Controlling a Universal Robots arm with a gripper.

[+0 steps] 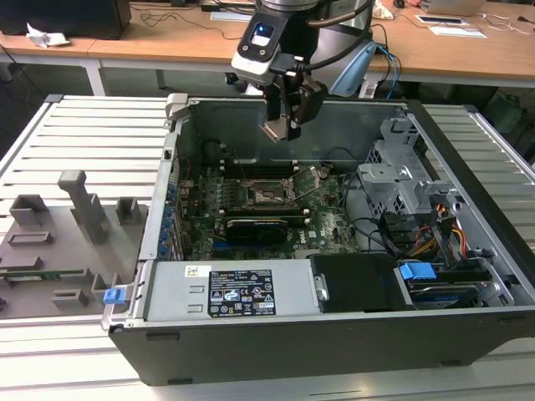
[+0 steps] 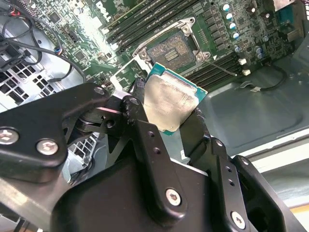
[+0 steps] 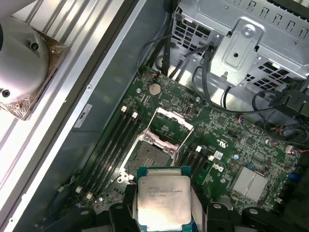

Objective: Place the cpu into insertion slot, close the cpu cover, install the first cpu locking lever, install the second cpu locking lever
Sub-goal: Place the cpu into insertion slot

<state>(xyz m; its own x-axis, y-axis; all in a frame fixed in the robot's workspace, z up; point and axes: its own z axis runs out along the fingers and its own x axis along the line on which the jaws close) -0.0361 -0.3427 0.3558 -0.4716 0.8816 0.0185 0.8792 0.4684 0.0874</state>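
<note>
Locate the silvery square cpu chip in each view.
Exterior view: silvery square cpu chip in the black pincer, above the silvery metal-framed square insertion slot.
Second wrist view: chip clamped in the pincer, slot beyond.
First wrist view: chip clamped likewise, slot beyond.
Shared landmark: that insertion slot.

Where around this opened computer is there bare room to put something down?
Bare slatted table lies at the exterior view's left, behind the grey fixture blocks. Inside, the insertion slot lies open between memory slots; the gripper holds the cpu overhead. Crowded: cables and drive cage at that view's right.
</note>
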